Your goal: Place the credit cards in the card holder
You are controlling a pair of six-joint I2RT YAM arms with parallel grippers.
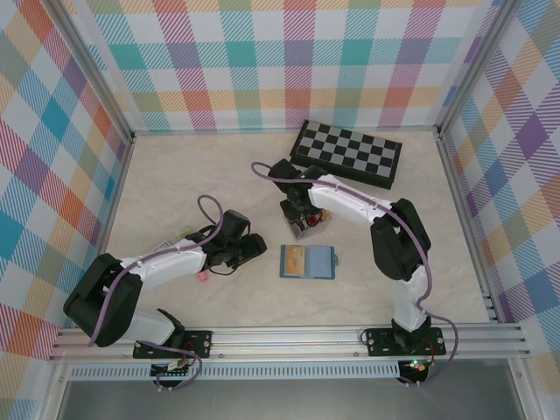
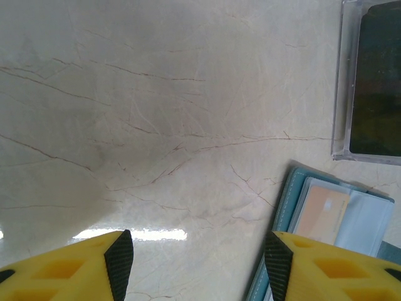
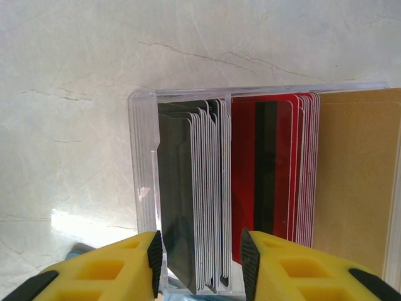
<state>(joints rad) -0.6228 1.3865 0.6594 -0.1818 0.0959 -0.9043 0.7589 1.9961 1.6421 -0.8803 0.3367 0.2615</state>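
Note:
The credit cards stand upright in a clear tray (image 3: 143, 157): a dark stack (image 3: 188, 188), a red stack (image 3: 282, 175) and tan ones (image 3: 357, 175). My right gripper (image 3: 202, 266) is open with its jaws on either side of the dark stack, one pad by the tray's wall. From above, the right gripper (image 1: 306, 224) hangs over that tray. The card holder (image 1: 307, 262) is teal and lies open on the table with a tan card (image 2: 321, 215) in a slot. My left gripper (image 2: 197, 263) is open and empty, just left of the card holder (image 2: 285, 207).
A folded chessboard (image 1: 346, 153) lies at the back right. A small pink stick (image 1: 201, 276) rests beside the left arm. Checked walls enclose the table on three sides. The clear tray (image 2: 341, 81) sits just behind the card holder.

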